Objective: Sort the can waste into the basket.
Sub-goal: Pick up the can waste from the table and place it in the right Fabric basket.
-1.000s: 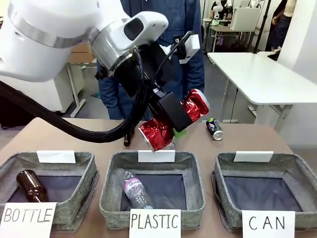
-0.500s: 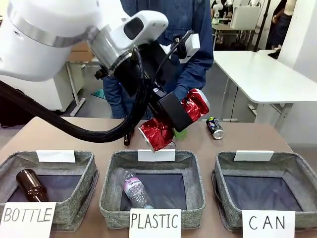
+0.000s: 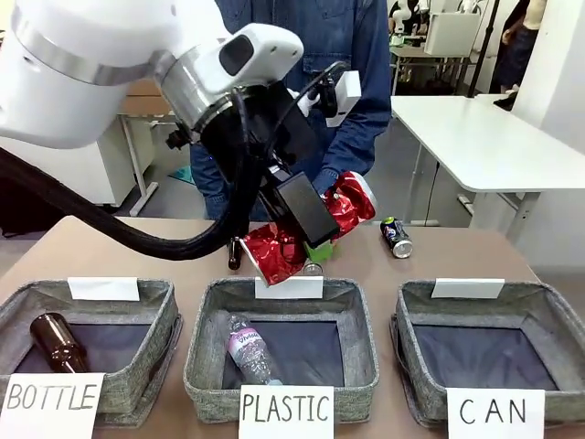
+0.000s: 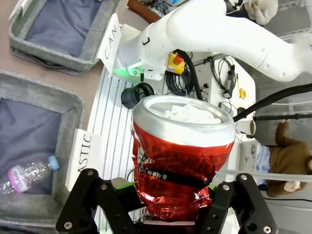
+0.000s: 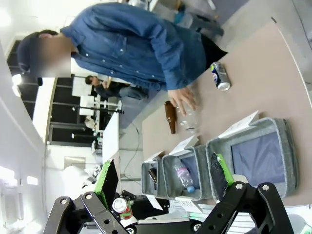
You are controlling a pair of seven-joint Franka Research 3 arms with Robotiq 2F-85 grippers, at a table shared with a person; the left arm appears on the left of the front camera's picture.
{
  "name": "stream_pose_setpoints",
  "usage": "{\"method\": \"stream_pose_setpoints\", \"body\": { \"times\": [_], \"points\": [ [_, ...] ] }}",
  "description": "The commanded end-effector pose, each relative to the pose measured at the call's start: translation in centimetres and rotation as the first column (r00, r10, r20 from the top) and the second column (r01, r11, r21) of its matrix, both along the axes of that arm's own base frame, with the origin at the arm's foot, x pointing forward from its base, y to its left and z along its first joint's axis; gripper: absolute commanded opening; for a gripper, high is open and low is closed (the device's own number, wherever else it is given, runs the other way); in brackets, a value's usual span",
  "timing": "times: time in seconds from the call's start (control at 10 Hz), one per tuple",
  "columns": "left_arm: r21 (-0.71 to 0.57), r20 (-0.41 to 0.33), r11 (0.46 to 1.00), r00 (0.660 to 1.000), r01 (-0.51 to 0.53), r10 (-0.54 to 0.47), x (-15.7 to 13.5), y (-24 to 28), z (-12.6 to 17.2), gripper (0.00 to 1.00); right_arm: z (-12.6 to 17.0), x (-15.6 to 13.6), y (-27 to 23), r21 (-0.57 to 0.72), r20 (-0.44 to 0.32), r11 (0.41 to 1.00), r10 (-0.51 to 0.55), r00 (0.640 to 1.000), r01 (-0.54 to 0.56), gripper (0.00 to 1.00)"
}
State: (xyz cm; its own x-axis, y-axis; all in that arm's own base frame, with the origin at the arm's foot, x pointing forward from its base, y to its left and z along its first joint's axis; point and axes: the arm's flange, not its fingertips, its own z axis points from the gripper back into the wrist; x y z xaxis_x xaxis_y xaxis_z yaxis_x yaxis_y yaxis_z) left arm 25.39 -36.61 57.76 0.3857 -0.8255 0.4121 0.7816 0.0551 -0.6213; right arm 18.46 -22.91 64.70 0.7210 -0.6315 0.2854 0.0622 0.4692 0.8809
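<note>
The red can (image 3: pixel 352 199) is pinched by the left gripper (image 3: pixel 309 230), with 1 finger pressed on each side of it. The can is badly dented. It is held up in the air, tilted, above the far edge of the "PLASTIC" basket (image 3: pixel 203 352). In the left wrist view it is seen squeezed between the 2 black fingers (image 4: pixel 92 195), with its silver rim at the top.

The blue can (image 3: pixel 396 237) is lying on its side on the table (image 3: pixel 475 251). It is found on the far side of the "CAN" basket (image 3: pixel 409 343), near it but not in it.

The right gripper (image 5: pixel 163 183) is spread wide, and nothing is held between its green pads (image 5: pixel 218 178). It is held high over the table.

A clear plastic bottle (image 3: pixel 247 352) is lying in the "PLASTIC" basket. A brown bottle (image 3: pixel 57 343) is lying in the "BOTTLE" basket (image 3: pixel 157 352). The other brown bottle (image 5: pixel 169 117) is seen on the table, and the person's hand (image 5: pixel 181 102) is held just beside it. The person (image 3: pixel 356 82), dressed in a blue jacket, is standing at the far side of the table.
</note>
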Motion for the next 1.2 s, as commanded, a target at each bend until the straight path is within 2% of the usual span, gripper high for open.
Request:
{"method": "stream_pose_setpoints", "body": {
  "times": [0.0,0.1,0.3,0.5,0.8,1.1],
  "points": [
    [0.018,0.116,1.0,0.993,-0.015,0.013,0.6,-3.7,-0.4,0.03,0.2,-0.2,0.1,0.002,0.018,1.0,-0.01,1.0,0.01,1.0],
    [0.024,0.208,1.0,0.978,-0.016,0.011,1.6,-8.1,-0.9,0.03,0.2,-0.2,0.1,0.002,0.018,1.0,-0.01,1.0,0.01,1.0],
    [0.082,0.385,0.996,0.923,-0.041,0.006,2.6,-14.9,-1.9,0.03,0.2,-0.2,0.1,0.002,0.018,1.0,-0.01,1.0,0.01,1.0],
    [0.154,0.478,0.988,0.877,-0.031,-0.047,2.4,-21.0,-3.6,0.03,0.2,-0.2,0.1,0.002,0.018,1.0,-0.01,1.0,0.01,1.0],
    [0.204,0.563,0.978,0.821,-0.032,-0.091,1.7,-26.4,-7.3,0.03,0.2,-0.2,0.1,0.002,0.018,1.0,-0.01,1.0,0.01,1.0],
    [0.25,0.602,0.967,0.79,-0.042,-0.122,0.9,-28.6,-9.0,0.03,0.2,-0.2,0.1,0.002,0.018,1.0,-0.01,1.0,0.01,1.0]
  ]
}}
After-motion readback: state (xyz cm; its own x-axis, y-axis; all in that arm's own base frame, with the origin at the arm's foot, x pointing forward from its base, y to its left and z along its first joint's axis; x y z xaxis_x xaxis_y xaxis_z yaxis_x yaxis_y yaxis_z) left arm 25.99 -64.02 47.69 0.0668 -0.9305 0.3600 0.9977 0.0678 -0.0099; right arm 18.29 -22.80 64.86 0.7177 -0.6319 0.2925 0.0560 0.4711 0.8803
